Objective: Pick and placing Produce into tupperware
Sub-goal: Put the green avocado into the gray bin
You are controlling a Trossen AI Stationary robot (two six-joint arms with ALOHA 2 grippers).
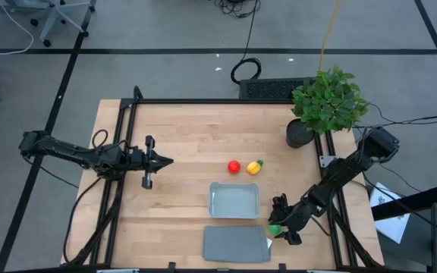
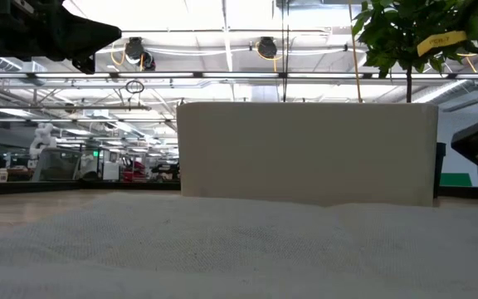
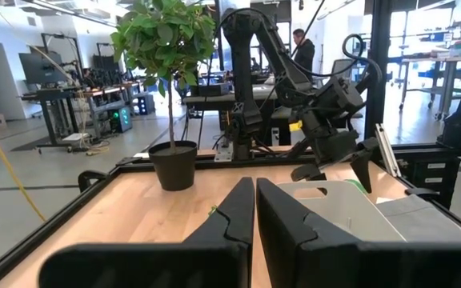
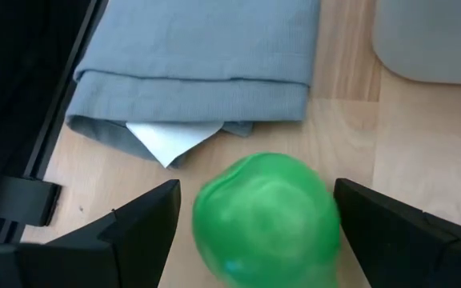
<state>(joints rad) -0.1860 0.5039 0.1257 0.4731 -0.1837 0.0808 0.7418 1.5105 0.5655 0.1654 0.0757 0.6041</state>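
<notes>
Green and round, the toy produce piece (image 4: pixel 266 212) fills the right wrist view, sitting on the wood between the two spread fingers (image 4: pixel 138 232) of the right gripper (image 1: pixel 282 222). The jaws stand wide with a gap on each side, so nothing is pinched yet; this looks like the line-up before a squeeze. In the high view that piece (image 1: pixel 275 227) lies near the table's front right edge, just beside the folded grey cloth (image 1: pixel 237 243) and a little off the tupperware (image 1: pixel 234 200), which looks empty. Lifting it leaves only a short carry across the container's near corner, though the cloth's fold and the table frame crowd that side.

Farther out, the red piece (image 1: pixel 234 166) and the yellow one with a green tip (image 1: pixel 255 167) rest close together on open wood behind the tupperware, with free room around them. The potted plant (image 1: pixel 328 102) stands at the far right corner. The left gripper (image 1: pixel 167 161), pinched shut and holding nothing, waits over the left half of the table.
</notes>
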